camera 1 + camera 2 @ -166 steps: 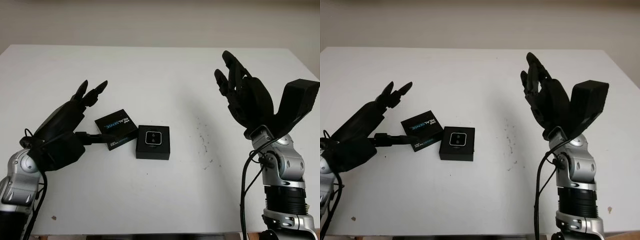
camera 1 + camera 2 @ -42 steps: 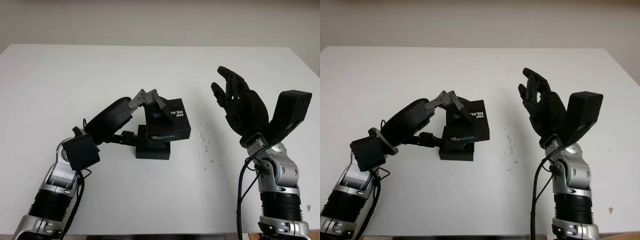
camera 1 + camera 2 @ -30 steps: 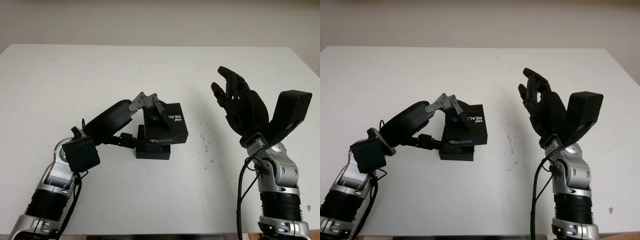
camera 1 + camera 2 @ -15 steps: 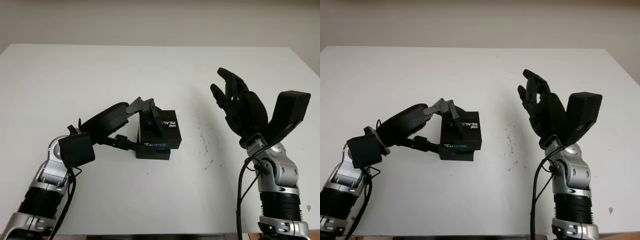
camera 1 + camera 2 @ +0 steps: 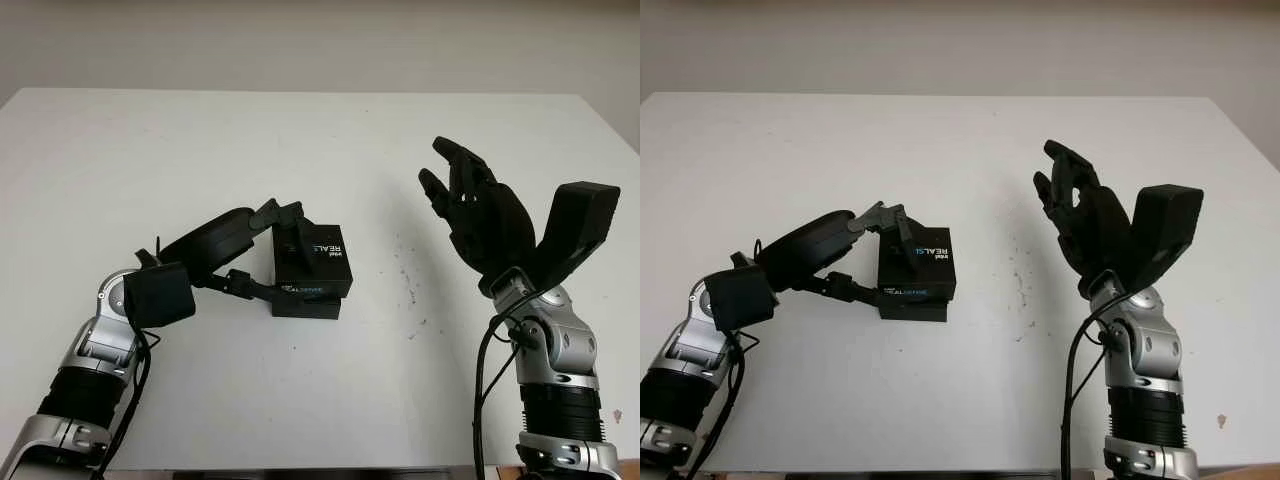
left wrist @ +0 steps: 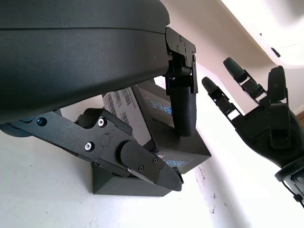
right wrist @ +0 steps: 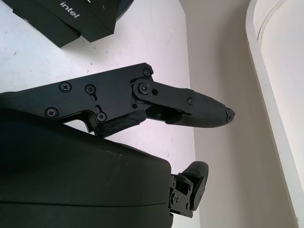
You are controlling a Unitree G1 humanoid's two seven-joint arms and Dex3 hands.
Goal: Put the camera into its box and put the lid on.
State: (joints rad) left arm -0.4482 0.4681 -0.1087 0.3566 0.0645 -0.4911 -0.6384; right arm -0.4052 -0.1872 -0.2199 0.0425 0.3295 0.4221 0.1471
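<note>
Left eye view: a white table (image 5: 320, 140) holds a small black box (image 5: 306, 305) a bit left of the middle. A black lid (image 5: 313, 262) with blue and white letters sits on top of the box. The lid is not quite straight. It sticks out a little past the box on the far side and looks a bit tilted. The camera cannot be seen, since the lid covers the top of the box.

The left hand (image 5: 262, 255) reaches in from the left and grasps the lid. Two fingers (image 5: 290, 222) press on the top of the lid. The thumb (image 5: 250, 287) pushes on the lid's near left side, just above the box. In the left wrist view one finger (image 6: 183, 107) lies down over the lid's top, and the thumb (image 6: 142, 164) is against the side, close to where the lid meets the box.

The right hand (image 5: 475, 205) is held up in the air on the right side, well apart from the box. It is open and holds nothing. Some small dark specks (image 5: 405, 272) mark the table between the box and the right hand
</note>
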